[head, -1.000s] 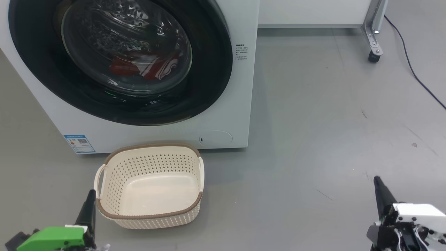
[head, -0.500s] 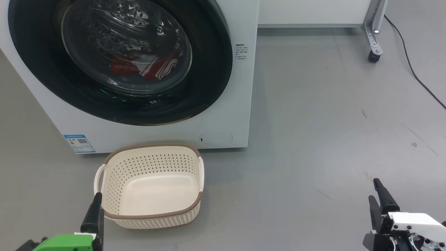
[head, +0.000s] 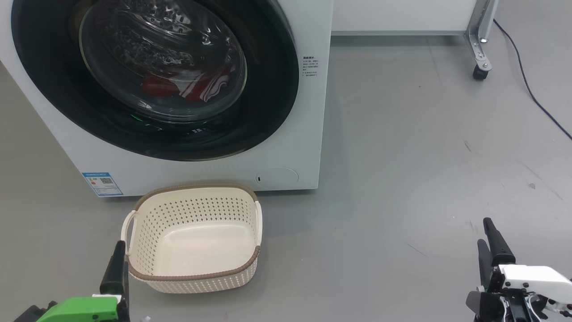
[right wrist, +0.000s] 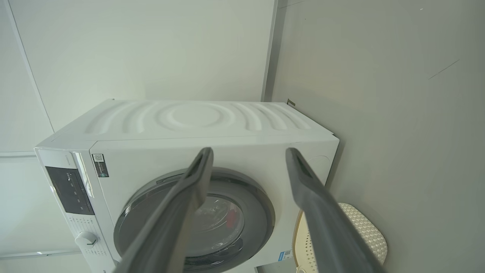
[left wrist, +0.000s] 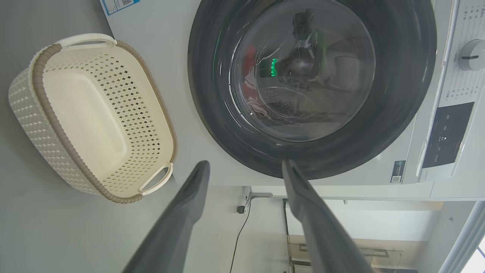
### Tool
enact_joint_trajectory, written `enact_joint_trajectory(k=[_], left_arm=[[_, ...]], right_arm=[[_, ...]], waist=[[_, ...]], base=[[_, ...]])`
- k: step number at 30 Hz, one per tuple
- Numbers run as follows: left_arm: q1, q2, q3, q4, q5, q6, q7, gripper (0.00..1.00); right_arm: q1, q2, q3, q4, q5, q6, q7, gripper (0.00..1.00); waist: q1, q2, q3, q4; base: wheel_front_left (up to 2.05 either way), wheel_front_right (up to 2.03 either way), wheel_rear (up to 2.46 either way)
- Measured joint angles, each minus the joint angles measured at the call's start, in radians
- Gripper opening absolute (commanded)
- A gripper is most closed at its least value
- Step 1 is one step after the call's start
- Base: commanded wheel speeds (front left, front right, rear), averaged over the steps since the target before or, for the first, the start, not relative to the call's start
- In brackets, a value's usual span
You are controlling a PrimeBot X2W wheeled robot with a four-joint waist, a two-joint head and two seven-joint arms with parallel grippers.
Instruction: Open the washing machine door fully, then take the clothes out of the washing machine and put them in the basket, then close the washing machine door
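1. Washing machine [head: 308,134]: its washing machine door [head: 268,89] is shut; we open it first.
2. Basket [head: 196,187]: empty, just in front.
3. Clothes [head: 192,87]: behind the glass.
4. Left gripper [left wrist: 244,165], right gripper [right wrist: 248,151]: spread, empty; we must reach the door's edge.

Nothing here will read for you.
- Blue label [head: 102,184], low on the washing machine [head: 313,134] front: QR code, print too small.
- Dark print block [head: 309,66] beside the washing machine door [head: 268,112]: illegible.
- Control panel [left wrist: 447,134] and dial [left wrist: 471,57] legends: tiny marks.
- Dark sticker [left wrist: 396,171] beside the panel: QR code.
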Motion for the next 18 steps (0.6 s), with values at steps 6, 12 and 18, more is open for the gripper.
enact_joint_trajectory(k=[6,12,18], left_arm=[[-0.002,0.001,0.001,-0.013,0.011,0.000,-0.022,1.00],[-0.009,0.002,0.000,-0.039,0.023,0.000,-0.044,1.00],[-0.020,0.005,-0.021,-0.068,0.078,0.000,-0.064,1.00]], right_arm=[[-0.002,-0.001,0.011,-0.034,-0.019,0.000,-0.021,1.00],[-0.005,-0.002,0.017,-0.065,-0.051,0.000,-0.043,1.00],[-0.006,-0.010,0.020,-0.086,-0.102,0.000,-0.064,1.00]], waist=[[0.0000,0.0000,0.000,0.001],[0.0000,0.0000,-0.001,0.001],[0.0000,0.0000,-0.002,0.002]], base=[[0.00,0.00,0.00],[0.00,0.00,0.00],[0.00,0.00,0.00]])
